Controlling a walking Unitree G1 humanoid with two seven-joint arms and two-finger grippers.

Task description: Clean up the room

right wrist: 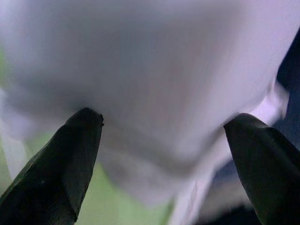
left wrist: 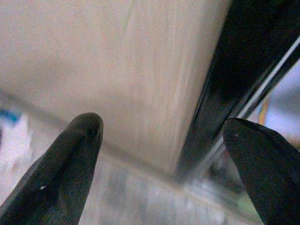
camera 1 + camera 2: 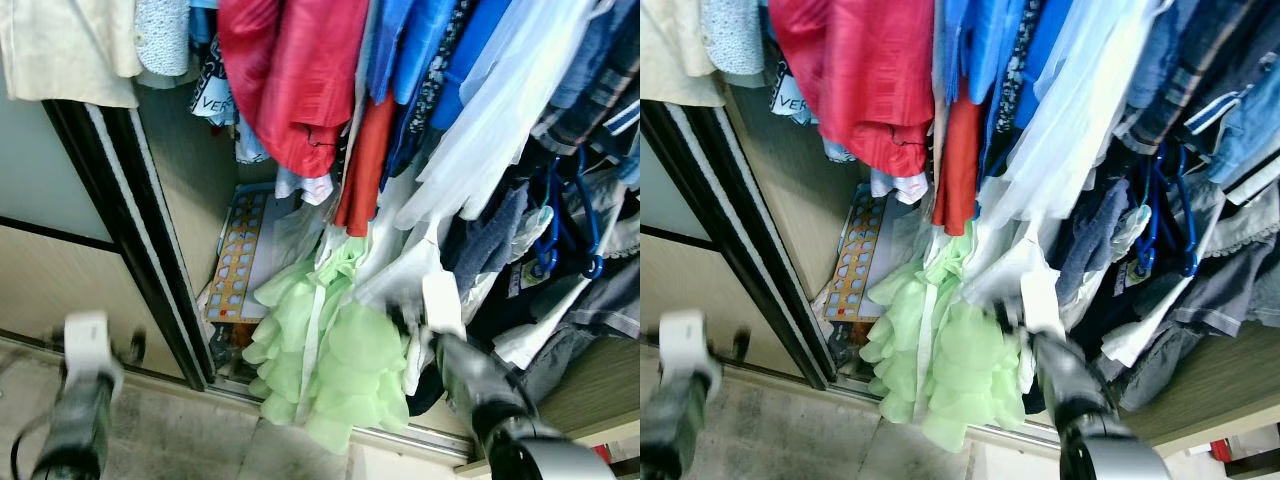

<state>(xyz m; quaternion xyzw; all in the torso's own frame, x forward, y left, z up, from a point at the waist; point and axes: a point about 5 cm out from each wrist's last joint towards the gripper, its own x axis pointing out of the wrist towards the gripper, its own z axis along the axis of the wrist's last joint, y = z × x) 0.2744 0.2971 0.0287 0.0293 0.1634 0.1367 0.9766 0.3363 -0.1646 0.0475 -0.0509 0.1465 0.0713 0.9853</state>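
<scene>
An open wardrobe holds hanging clothes. A pale green ruffled dress (image 3: 330, 350) droops to the wardrobe's bottom rail, with a white garment (image 3: 400, 270) beside it. My right gripper (image 1: 164, 124) is open and pressed up against that white cloth (image 1: 154, 84), with green showing beneath; in the left eye view its fingertips are buried in the fabric at the dress's right edge. My left gripper (image 2: 164, 124) is open and empty, low at the left, facing the sliding door panel (image 2: 117, 70) and its black frame (image 2: 229, 70).
Red (image 3: 290, 70), blue (image 3: 430, 50) and dark garments crowd the rail above. Blue hangers (image 3: 570, 230) dangle at the right. A board with coloured dots (image 3: 238, 255) leans inside at the back left. The black door frame (image 3: 130, 230) stands left; a wooden shelf (image 3: 600, 390) lies low at the right.
</scene>
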